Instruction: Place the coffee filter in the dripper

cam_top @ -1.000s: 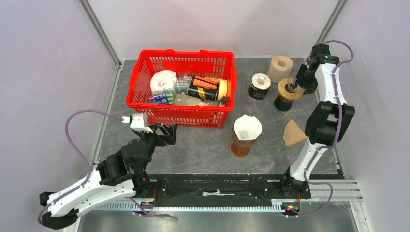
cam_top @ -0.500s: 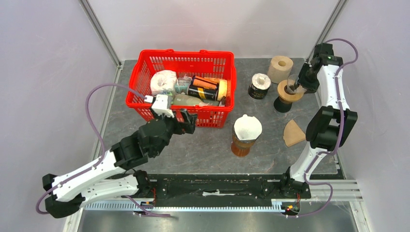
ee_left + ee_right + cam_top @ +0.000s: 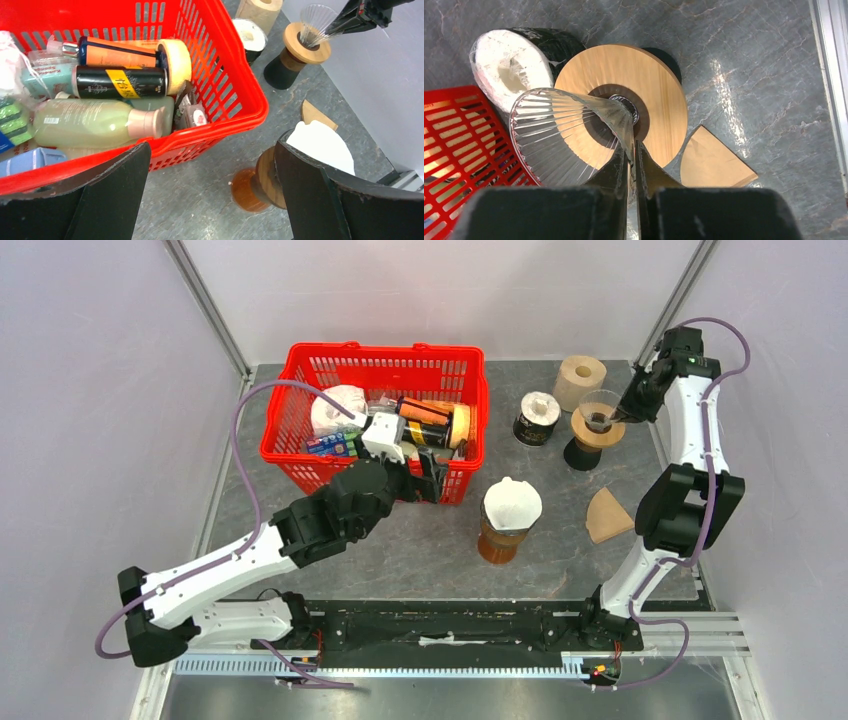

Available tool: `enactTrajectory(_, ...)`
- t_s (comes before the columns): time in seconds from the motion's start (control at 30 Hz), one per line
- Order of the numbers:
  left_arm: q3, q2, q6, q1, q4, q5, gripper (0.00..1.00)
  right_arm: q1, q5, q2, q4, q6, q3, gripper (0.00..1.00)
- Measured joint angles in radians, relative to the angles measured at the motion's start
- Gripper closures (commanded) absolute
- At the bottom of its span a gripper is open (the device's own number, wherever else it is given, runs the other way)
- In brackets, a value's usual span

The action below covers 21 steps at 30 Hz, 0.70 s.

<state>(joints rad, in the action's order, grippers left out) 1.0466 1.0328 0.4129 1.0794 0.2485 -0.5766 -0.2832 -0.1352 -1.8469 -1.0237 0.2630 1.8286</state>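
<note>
A brown paper coffee filter lies flat on the table at the right, also in the right wrist view. The dripper at the back right is a clear ribbed glass cone over a wooden collar on a black base. My right gripper is shut on the cone's wall, and the cone leans to one side. A second dripper with an amber base stands mid-table with a white filter in it. My left gripper hangs open over the basket's front rim, left of that dripper.
A red basket full of bottles and packets takes up the back left. A black-wrapped roll and a brown paper roll stand beside the back dripper. The table's right edge runs close behind my right arm.
My left arm has swung right and forward from the table's left to the basket's front corner. My right gripper has shut on the glass cone, which now leans less.
</note>
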Motion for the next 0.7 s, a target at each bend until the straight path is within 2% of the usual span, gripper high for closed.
enactTrajectory(0.07,0.018,0.024,-0.003,0.0,-0.01,0.01,0.0,0.003,-0.024,0.003,0.006,-0.003,-0.001,1.0)
enactTrajectory(0.4,0.166,0.186,-0.014,-0.005,-0.035,0.097,0.0,0.008,-0.075,0.047,0.039,-0.005,-0.078,1.0)
enactTrajectory(0.63,0.328,0.355,-0.014,-0.027,-0.042,0.241,0.01,0.074,-0.082,0.158,0.047,-0.013,-0.207,1.0)
enactTrajectory(0.7,0.397,0.43,-0.014,-0.033,-0.042,0.303,0.04,0.105,-0.086,0.208,0.048,-0.013,-0.264,1.0)
